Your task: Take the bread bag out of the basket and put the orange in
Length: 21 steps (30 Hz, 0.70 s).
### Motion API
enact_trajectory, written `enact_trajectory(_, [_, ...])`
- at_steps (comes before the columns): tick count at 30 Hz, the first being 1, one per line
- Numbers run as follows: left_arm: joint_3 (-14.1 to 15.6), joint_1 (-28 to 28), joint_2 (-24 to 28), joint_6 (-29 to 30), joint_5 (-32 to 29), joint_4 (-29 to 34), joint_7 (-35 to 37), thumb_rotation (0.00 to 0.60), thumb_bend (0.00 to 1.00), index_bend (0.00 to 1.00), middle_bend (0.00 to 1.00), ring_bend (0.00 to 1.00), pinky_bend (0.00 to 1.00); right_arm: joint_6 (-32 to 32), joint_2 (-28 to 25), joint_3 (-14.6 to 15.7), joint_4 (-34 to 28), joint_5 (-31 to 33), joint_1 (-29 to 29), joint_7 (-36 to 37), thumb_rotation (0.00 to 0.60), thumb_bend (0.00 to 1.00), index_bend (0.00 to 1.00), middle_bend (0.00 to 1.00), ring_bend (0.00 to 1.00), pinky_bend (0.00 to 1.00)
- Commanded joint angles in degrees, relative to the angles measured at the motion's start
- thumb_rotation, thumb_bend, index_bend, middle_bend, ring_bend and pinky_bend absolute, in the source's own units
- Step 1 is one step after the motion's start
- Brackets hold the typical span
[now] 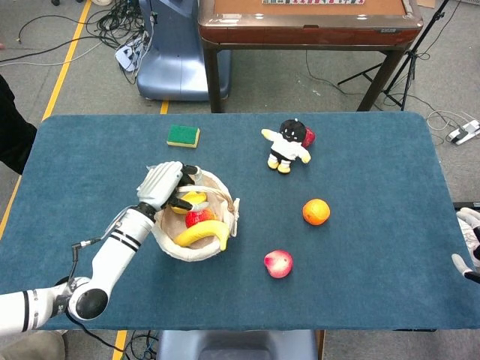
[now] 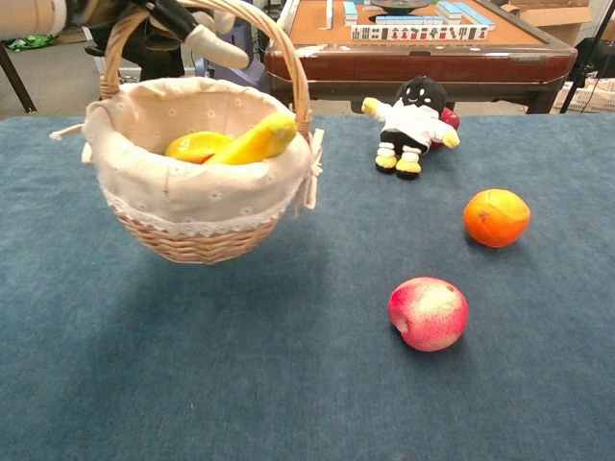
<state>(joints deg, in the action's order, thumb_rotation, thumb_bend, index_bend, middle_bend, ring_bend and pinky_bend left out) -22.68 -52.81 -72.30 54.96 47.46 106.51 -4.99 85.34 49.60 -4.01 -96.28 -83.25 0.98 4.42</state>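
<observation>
The left hand [image 1: 161, 184] grips the wicker basket [image 2: 197, 206] by its arched handle and holds it off the blue table [image 1: 360, 285]: in the chest view a shadow lies on the cloth beneath the base, which hangs clear. Inside the white-lined basket lie a banana [image 2: 252, 140], another yellow fruit [image 2: 197, 146] and, seen from the head view, something red [image 1: 199, 217]. No bread bag can be made out in the basket or anywhere on the table in either view, so whether the first half of the task is done cannot be confirmed from these pictures; the basket's contents at least suggest the bag is no longer in it.

The orange [image 1: 316, 211] sits on the table well apart from the basket, toward the robot's right, with a peach-like red fruit [image 1: 278, 263] nearer the front edge. Placing the orange is therefore not yet done.

The right hand [image 1: 469, 244] shows only as a sliver at the frame's edge, holding nothing that can be seen; whether its fingers are spread or curled cannot be told.

A plush doll [image 1: 287, 145] and a green sponge [image 1: 183, 136] lie farther back.
</observation>
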Motion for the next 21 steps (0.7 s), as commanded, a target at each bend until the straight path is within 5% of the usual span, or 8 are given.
enact_trajectory(1, [-0.4,-2.0,-2.2,0.0,-1.5,-0.6,-1.4,0.600,0.14,0.84,0.98,0.90,0.86,0.2,-0.1,0.1,-0.2,0.0,-0.2,-0.1,0.600,0.25,0.20,0.21,0.15,0.36])
enact_trajectory(21, [-2.2,-12.7,-17.2,2.8,-9.8,-12.7,-9.3,0.600,0.14,0.80,0.93,0.85,0.85,0.2,-0.4,0.5,0.3,0.5,-1.0,0.4,0.600,0.25,0.20,0.21,0.15,0.36])
